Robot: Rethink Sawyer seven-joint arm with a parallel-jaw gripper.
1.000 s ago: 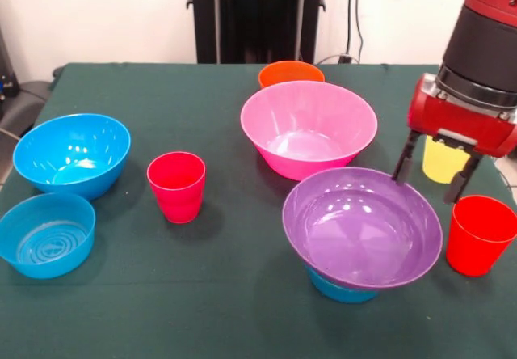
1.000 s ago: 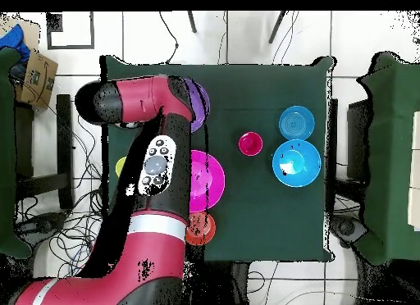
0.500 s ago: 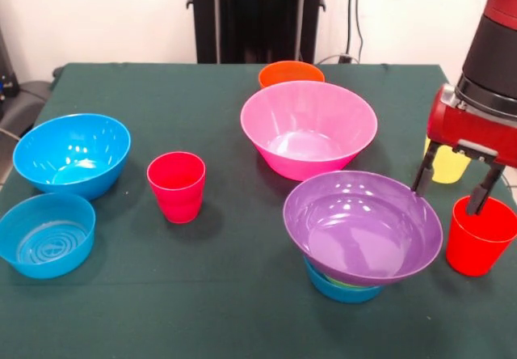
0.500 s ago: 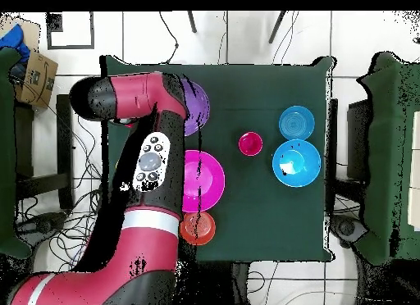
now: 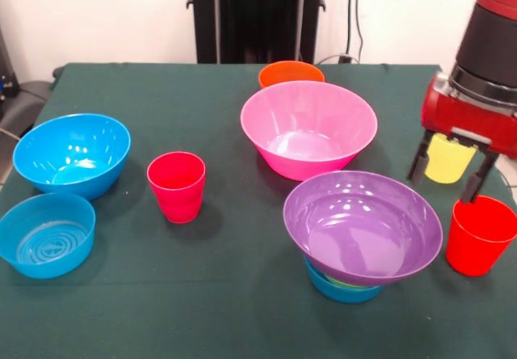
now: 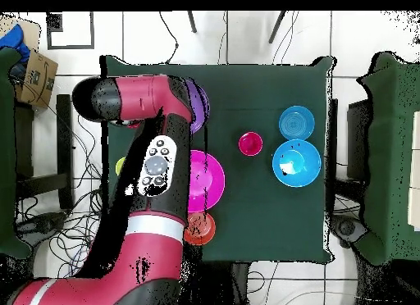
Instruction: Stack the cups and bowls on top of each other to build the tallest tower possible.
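gripper (image 5: 449, 168) at the table's (image 5: 242, 310) right edge in the front view, fingers (image 5: 419, 158) spread wide, nothing held. hangs above and just behind the right red cup (image 5: 480, 235), with the yellow cup (image 5: 449, 158) showing between the fingers, behind them; contact with either cup not apparent.

purple bowl (image 5: 363, 226) front right, sitting tilted on a small blue bowl (image 5: 342, 286) – a sliver of lime green (image 5: 347, 280) visible between the two. only pile on the table so far; all else stands singly.

pink bowl (image 5: 308, 128) behind the purple one, upright, apart from it. orange bowl (image 5: 291, 73) just behind the pink, near the far edge, partly hidden by its rim.

second red cup (image 5: 177, 186) mid-table, upright, well clear of the bowls. big blue bowl (image 5: 72, 154) at left, and a shallower blue bowl (image 5: 46, 234) just in front of it near the left edge, ridged rings on its bottom.

overhead view: arm (image 6: 152, 166) covers the gripper side of the table – purple bowl (image 6: 198, 105) shows only as a crescent beside it, pink bowl (image 6: 207, 180) about half, orange bowl (image 6: 202, 229) mostly. a bit of yellow-green (image 6: 120, 166) peeks out on the arm's other side; cannot tell which piece. red cup (image 6: 250, 143) and the two blue bowls (image 6: 296, 163) (image 6: 296, 122) in full view on the open side.
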